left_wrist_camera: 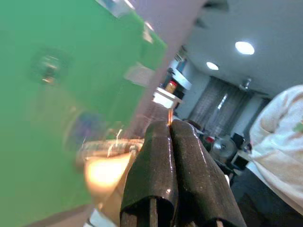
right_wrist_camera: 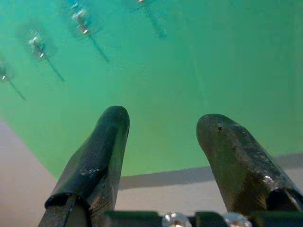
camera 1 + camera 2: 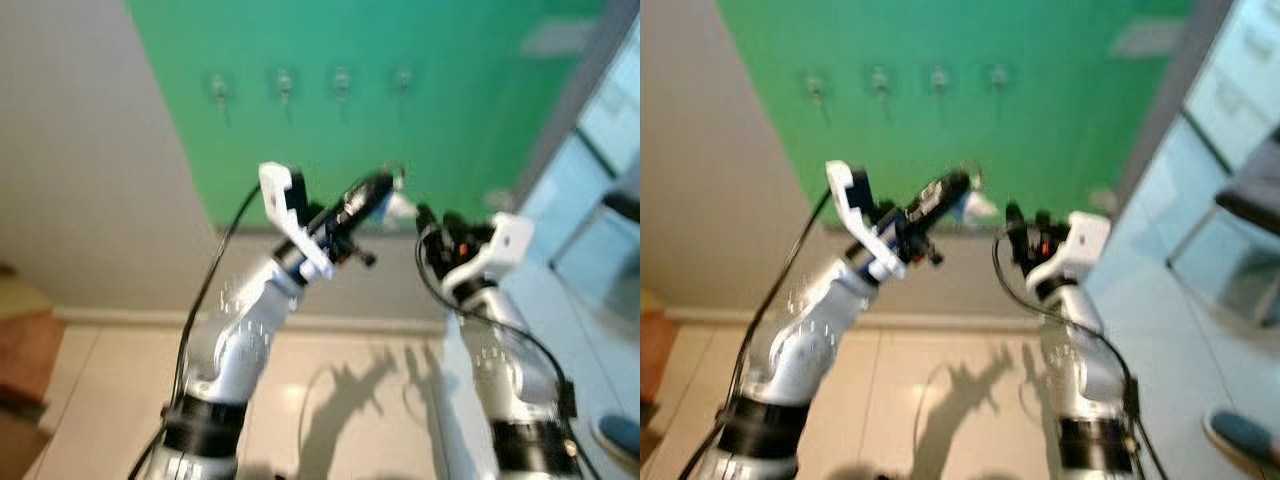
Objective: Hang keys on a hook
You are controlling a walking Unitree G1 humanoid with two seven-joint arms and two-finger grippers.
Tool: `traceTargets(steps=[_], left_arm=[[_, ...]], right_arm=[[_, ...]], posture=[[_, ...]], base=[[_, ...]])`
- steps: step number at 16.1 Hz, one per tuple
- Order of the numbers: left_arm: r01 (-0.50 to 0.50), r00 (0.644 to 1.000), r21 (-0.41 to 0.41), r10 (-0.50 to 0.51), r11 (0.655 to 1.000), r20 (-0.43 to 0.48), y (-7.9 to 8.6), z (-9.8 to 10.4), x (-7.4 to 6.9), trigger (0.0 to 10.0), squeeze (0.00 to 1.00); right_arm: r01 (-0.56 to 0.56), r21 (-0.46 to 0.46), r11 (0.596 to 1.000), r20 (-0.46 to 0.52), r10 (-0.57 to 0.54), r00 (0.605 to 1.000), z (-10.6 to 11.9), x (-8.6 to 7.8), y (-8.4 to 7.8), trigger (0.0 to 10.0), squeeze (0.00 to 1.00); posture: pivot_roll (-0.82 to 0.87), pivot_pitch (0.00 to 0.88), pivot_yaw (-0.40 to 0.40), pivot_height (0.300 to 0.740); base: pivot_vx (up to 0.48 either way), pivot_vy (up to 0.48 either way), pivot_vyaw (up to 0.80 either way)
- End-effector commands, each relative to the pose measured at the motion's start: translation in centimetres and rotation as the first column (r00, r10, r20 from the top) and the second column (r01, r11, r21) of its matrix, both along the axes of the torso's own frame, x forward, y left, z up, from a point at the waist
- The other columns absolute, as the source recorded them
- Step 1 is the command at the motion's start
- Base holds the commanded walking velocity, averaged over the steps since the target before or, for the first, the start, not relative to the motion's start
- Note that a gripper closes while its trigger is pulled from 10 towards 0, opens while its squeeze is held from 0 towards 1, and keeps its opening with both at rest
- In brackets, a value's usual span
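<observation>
Green board [image 3: 400,120] with hooks [image 3: 283,85] ahead — left hand [image 3: 385,188] clamped on keys [image 1: 106,149], right hand [image 2: 163,127] unclenched.

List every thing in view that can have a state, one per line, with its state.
left gripper: raised toward the green panel, fingers shut on a key ring
key ring: pinched, blurred, not on a hook
right gripper: raised, open, empty
four hooks: on the green panel, all bare

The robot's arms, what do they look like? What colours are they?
Both arms are shiny silver metal with black bands low down and thin black cables looping alongside. Each wrist carries a white plastic bracket. The left gripper and the right gripper each have two long, rounded black fingers, a bit scuffed. A small red spot shows near the right wrist.
</observation>
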State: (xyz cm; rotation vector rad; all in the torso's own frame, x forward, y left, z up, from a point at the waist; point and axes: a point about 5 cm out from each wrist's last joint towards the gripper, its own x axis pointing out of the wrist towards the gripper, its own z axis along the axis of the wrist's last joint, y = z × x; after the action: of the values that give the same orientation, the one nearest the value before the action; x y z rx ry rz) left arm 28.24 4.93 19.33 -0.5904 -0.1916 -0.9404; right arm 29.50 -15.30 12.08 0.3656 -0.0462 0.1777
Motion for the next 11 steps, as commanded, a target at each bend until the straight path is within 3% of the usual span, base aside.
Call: traceTargets(steps=[1,3,5,11], left_arm=[[0.006,0.999,-0.012,-0.006,1.000,0.035,0.2,0.9,0.0,10.0,0.00],[0.011,0.999,-0.019,-0.010,1.000,0.040,0.1,1.1,0.0,10.0,0.00],[0.012,0.999,-0.024,-0.011,1.000,0.046,-0.1,1.4,0.1,10.0,0.00],[0.033,0.997,-0.032,-0.030,0.999,0.068,-0.2,2.1,0.3,10.0,0.00]], right_arm=[[-0.032,-0.015,0.999,0.032,0.033,0.999,0.4,-0.2,0.7,10.0,0.00],[-0.036,-0.015,0.999,0.007,0.036,0.999,0.2,-0.1,1.0,10.0,0.00],[-0.042,-0.046,0.998,0.013,0.043,0.999,0.1,-0.1,1.0,10.0,0.00],[-0.012,-0.028,1.000,-0.008,0.011,1.000,-0.2,-0.1,0.9,10.0,0.00]], posture=[[-0.01,0.075,0.013,0.740],[-0.01,0.080,0.012,0.740],[-0.01,0.083,0.011,0.740],[0.00,0.091,0.019,0.740]], base=[[0.307,0.000,0.79],[0.307,0.000,0.00],[0.309,0.000,0.64],[0.308,0.000,0.00]])
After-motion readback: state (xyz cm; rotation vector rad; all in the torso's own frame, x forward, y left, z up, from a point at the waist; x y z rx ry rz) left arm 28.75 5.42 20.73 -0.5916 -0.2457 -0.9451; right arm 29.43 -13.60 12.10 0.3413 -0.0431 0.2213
